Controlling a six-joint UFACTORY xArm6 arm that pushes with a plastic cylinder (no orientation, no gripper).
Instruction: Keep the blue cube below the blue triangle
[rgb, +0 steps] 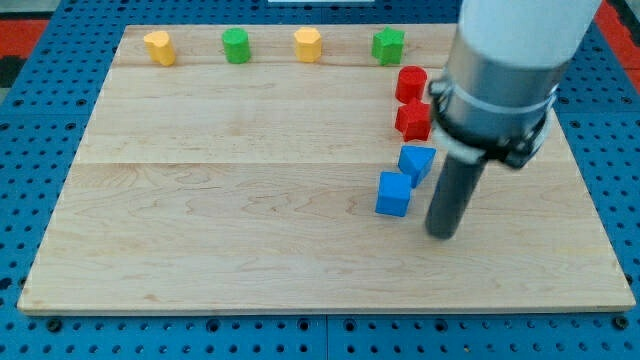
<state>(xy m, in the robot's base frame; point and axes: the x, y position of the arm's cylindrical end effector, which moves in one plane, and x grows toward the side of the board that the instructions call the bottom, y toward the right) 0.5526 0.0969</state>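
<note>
The blue cube (393, 194) lies on the wooden board (230, 210), right of centre. The blue triangle (416, 162) sits just above it and slightly to the view's right, nearly touching it. My tip (441, 232) rests on the board to the right of the blue cube and a little below it, with a small gap between them. The rod rises from the tip into the arm's grey and white body at the view's top right.
Two red blocks (411, 83) (413, 120) stand one above the other, just above the blue triangle. Along the board's top edge are a yellow block (159, 47), a green cylinder (235, 45), a yellow block (307, 44) and a green star-like block (388, 45).
</note>
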